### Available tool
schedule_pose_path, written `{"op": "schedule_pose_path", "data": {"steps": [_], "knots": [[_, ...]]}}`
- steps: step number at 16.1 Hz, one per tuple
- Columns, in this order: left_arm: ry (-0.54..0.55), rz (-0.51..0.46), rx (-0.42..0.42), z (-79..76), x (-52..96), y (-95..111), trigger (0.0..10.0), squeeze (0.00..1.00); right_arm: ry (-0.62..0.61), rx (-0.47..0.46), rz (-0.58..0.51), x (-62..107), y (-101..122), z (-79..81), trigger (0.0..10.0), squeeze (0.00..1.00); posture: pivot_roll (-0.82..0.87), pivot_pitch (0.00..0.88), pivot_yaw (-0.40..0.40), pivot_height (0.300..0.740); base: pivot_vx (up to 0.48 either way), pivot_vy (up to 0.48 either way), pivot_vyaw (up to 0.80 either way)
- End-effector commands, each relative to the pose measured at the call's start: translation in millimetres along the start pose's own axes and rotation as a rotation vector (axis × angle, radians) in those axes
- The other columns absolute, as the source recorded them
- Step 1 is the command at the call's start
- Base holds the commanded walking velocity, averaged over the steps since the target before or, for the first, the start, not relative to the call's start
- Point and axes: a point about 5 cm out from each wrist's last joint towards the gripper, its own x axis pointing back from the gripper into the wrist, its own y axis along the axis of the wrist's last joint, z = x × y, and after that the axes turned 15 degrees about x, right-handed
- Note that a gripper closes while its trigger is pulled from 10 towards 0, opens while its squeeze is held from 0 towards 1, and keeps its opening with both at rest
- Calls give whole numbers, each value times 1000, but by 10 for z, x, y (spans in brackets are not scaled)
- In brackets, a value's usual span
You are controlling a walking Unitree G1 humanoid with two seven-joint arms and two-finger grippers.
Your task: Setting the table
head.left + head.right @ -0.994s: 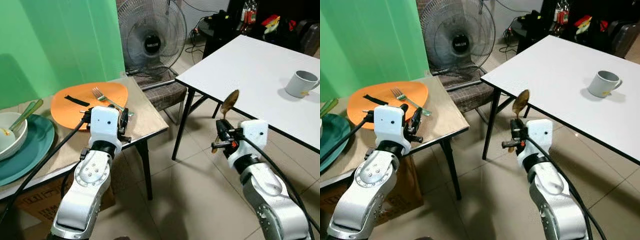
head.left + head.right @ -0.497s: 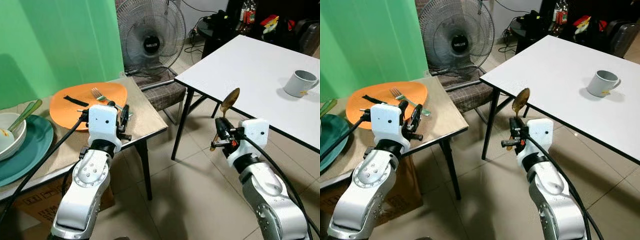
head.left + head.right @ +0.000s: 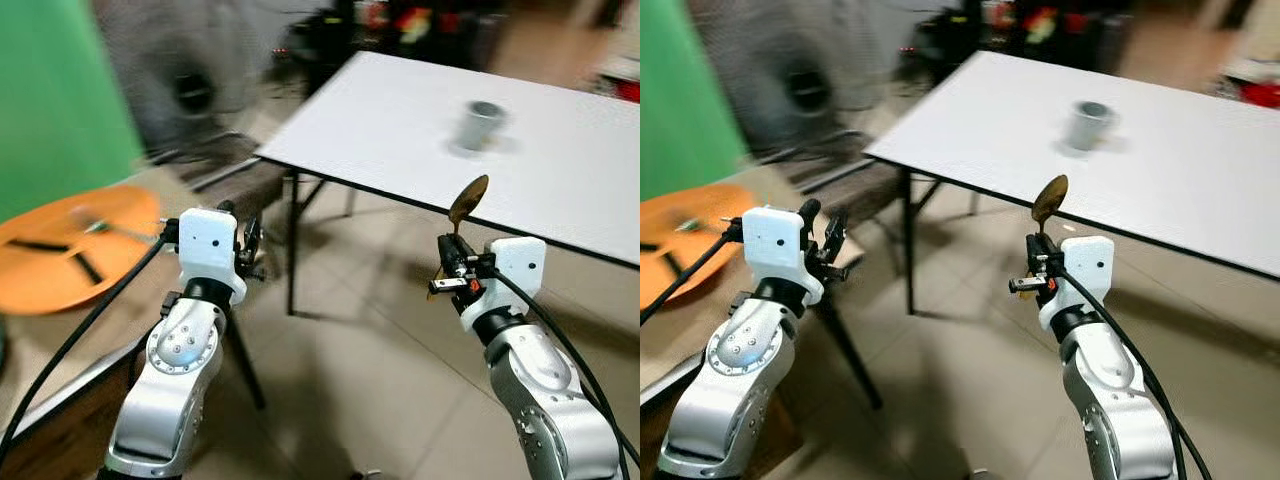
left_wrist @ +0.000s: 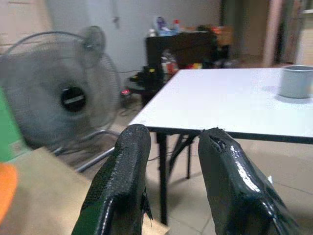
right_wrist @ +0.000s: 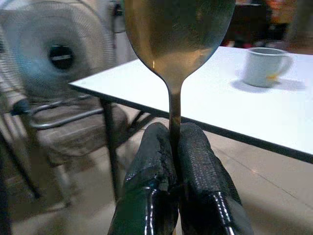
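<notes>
My right gripper (image 3: pixel 447 266) is shut on the handle of a brass-coloured spoon (image 3: pixel 468 198), whose bowl points up. It hangs over the floor, just short of the near edge of the white table (image 3: pixel 560 190). In the right wrist view the two fingers (image 5: pixel 195 152) pinch the spoon (image 5: pixel 178 29) stem. A grey cup (image 3: pixel 483 124) stands about midway back on the white table. My left gripper (image 3: pixel 247 240) is open and holds nothing, beside the low brown table. An orange plate (image 3: pixel 60 255) with a blurred fork lies on that table at the left.
A standing fan (image 4: pixel 68 98) and a chair (image 5: pixel 63 122) are behind the low table. A dark cabinet with clutter (image 4: pixel 190 46) stands beyond the white table. Tiled floor (image 3: pixel 360 370) spreads between the two tables. The head views are blurred by motion.
The camera has swung to the right: the white table and cup now sit nearer the centre, the low table and orange plate have slid left. Both grippers keep their pose.
</notes>
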Motion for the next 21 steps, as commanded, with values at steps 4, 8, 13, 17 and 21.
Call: {"op": "schedule_pose_path", "data": {"steps": [4,8,13,17,21], "knots": [[28,2,46,75,-19,13,10000,0,-14,25,48,-23,-31,-14,10000,0,-59,15,17,740,170,0,-800],[29,17,49,104,-2,-16,10000,0,-16,34,66,-14,-57,-43,10000,0,-63,7,12,740,390,0,-800],[30,30,54,114,3,-47,10000,0,-15,35,66,-25,-37,-45,10000,0,-70,1,13,740,394,0,-479],[39,43,55,125,19,-82,10000,0,20,58,61,-67,-3,-48,10000,0,-69,5,11,740,388,0,0],[60,55,42,180,58,-108,10000,0,37,76,74,-132,11,-86,10000,0,-58,14,9,740,362,0,0]]}}
